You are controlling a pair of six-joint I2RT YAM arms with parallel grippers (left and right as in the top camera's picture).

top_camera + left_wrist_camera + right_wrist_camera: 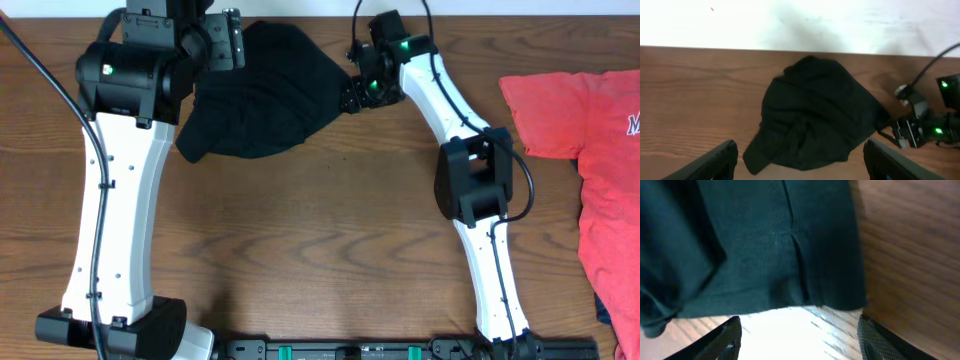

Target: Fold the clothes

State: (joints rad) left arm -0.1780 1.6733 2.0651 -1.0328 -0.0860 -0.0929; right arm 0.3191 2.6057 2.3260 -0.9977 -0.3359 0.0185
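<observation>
Clothes point(262, 95) lie bunched at the far edge of the counter point(320, 240) between our arms; left jaws and right jaws gape empty (right ones at its edge), only the right placed, we judge, to pinch; the left hang high above

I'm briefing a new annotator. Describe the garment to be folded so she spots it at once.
Start at the wooden table and go to its far edge, left of centre. There lies the black garment, bunched in a heap. It is plain, unlike the lettered red T-shirt at the right end.
</observation>
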